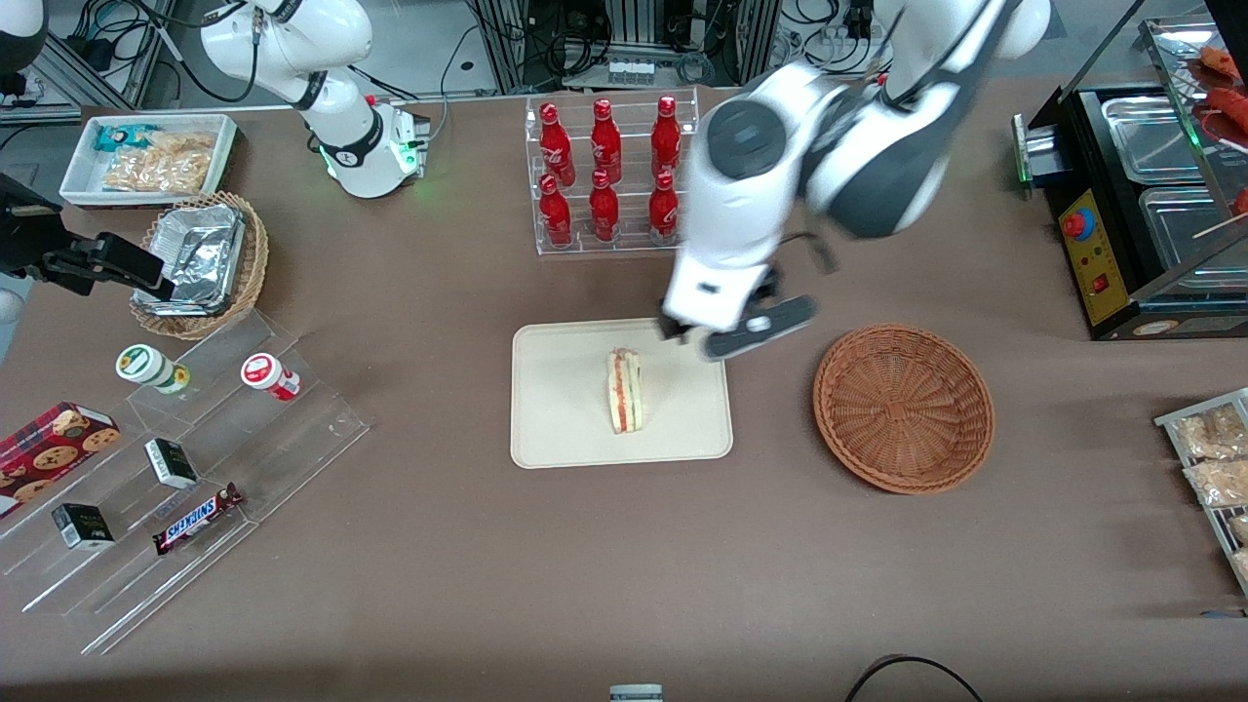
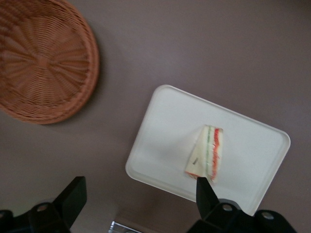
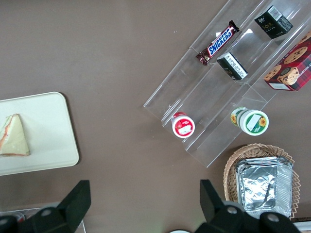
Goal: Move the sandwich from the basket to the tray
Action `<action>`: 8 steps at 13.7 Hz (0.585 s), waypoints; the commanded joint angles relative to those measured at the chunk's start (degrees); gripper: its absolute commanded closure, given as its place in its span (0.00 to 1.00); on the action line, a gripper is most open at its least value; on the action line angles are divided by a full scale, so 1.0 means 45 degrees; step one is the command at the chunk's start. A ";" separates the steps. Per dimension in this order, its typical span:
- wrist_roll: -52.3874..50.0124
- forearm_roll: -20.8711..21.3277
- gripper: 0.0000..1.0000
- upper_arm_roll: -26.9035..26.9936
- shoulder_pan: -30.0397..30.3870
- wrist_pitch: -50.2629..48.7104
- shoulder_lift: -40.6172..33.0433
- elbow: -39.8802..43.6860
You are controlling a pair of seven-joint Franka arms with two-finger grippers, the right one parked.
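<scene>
The sandwich (image 1: 624, 391) lies on the cream tray (image 1: 570, 434), a pale wedge with its red and green filling edge showing; it also shows on the tray in the left wrist view as the sandwich (image 2: 207, 153) on the tray (image 2: 160, 145). The reddish-brown basket (image 1: 903, 406) sits beside the tray toward the working arm's end, with nothing in it; the basket (image 2: 41, 58) shows empty from the wrist too. My gripper (image 1: 704, 341) hangs above the tray's farther edge, clear of the sandwich, open with nothing between its fingers (image 2: 205, 194).
A clear rack of red bottles (image 1: 609, 171) stands just farther from the front camera than the tray. A tiered clear shelf of snacks (image 1: 185, 468) and a foil-filled wicker basket (image 1: 200, 263) lie toward the parked arm's end. A black appliance (image 1: 1131, 205) stands at the working arm's end.
</scene>
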 commanded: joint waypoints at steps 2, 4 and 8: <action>0.1675 -0.0557 0.00 -0.0043 0.1741 -0.1087 -0.2537 -0.2075; 0.3565 -0.0578 0.00 -0.0043 0.2930 -0.2475 -0.3084 -0.1996; 0.7452 -0.0578 0.00 -0.0023 0.4828 -0.3767 -0.3808 -0.2016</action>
